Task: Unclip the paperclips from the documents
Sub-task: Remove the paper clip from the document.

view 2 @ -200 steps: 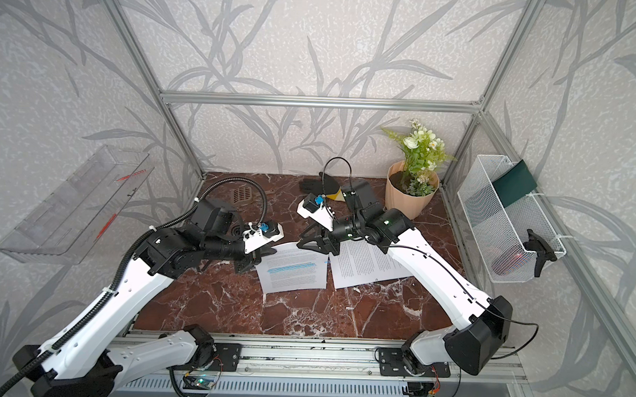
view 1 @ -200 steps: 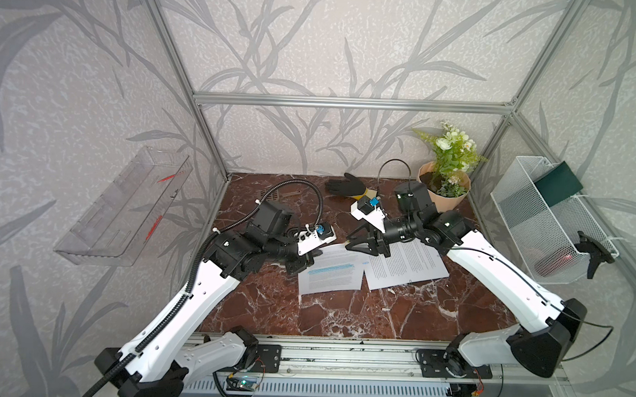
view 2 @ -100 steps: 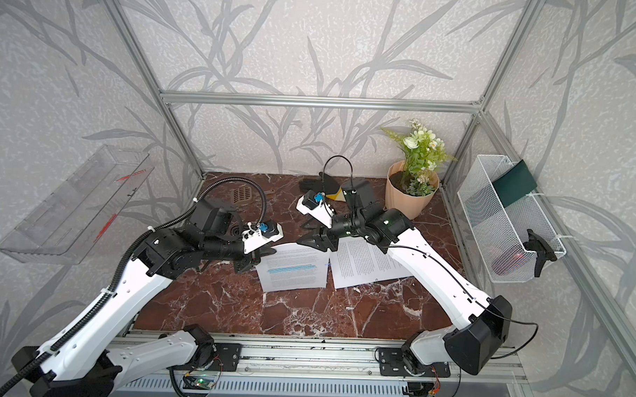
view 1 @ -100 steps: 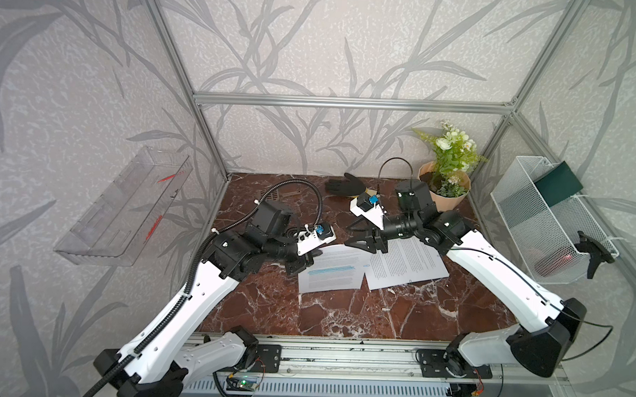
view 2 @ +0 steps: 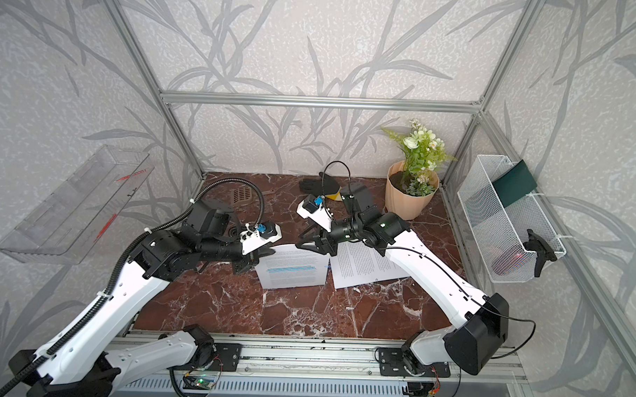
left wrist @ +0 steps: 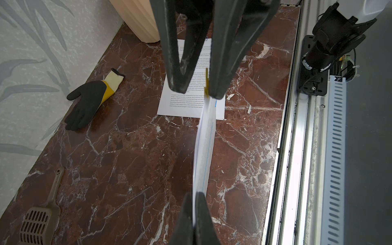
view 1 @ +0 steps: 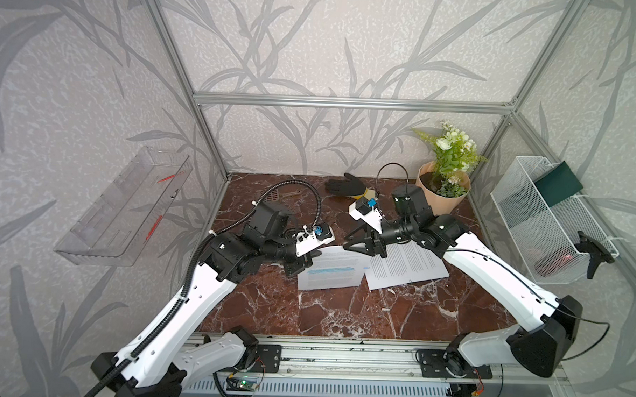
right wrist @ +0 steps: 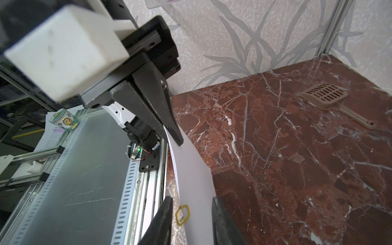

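Note:
Two documents appear side by side in both top views. One has blue highlighted lines, the other is plain text. My left gripper is shut on the near edge of the highlighted document, which is lifted and seen edge-on. My right gripper is open and straddles that document's opposite edge. A yellow paperclip sits on that edge between the fingers, close to one of them. The same paperclip shows beside a right finger in the left wrist view.
A black and yellow glove and a potted plant stand at the back. A brown slotted scoop lies back left. A wire basket hangs on the right wall and a clear tray on the left wall. The metal rail runs along the front.
My right gripper's jaws narrowed slightly around the lifted document's edge. The left gripper has kept its hold and has not moved.

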{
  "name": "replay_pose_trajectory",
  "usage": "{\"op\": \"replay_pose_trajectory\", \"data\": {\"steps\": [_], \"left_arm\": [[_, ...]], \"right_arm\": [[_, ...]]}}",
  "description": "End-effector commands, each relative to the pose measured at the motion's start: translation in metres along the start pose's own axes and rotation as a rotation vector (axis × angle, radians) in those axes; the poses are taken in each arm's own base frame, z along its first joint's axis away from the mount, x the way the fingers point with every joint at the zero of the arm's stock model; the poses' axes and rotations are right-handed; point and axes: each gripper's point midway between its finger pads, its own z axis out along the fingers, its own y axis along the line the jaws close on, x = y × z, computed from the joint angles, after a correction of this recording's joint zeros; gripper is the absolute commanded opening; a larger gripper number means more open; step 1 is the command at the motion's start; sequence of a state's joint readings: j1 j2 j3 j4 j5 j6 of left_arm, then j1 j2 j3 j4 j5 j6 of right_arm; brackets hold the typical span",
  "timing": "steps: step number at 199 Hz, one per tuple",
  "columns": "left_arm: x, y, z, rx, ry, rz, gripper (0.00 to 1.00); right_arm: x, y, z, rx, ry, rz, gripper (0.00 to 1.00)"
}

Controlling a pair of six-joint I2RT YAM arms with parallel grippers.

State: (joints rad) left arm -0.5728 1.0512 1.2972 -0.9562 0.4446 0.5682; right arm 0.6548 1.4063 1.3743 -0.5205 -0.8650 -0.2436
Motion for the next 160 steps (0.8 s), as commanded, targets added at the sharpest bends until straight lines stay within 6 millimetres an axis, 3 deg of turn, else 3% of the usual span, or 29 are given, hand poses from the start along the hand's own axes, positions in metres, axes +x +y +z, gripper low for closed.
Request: {"op": "replay_pose_trajectory", "data": {"steps": [1, 74, 160], "left_arm": [[-0.003, -0.003, -0.005, 0.009, -0.016, 0.021, 0.00], [-0.002, -0.004, -0.005, 0.010, -0.017, 0.014, 0.00], [0.003, -0.006, -0.003, 0.015, -0.005, 0.010, 0.00]], "right_arm": [[-0.009, 0.009, -0.004, -0.014, -0.029, -0.015, 0.31], [-0.017, 0.015, -0.005, -0.037, -0.051, -0.019, 0.32], [-0.020, 0.019, -0.003, -0.064, -0.058, 0.013, 0.11]]}}
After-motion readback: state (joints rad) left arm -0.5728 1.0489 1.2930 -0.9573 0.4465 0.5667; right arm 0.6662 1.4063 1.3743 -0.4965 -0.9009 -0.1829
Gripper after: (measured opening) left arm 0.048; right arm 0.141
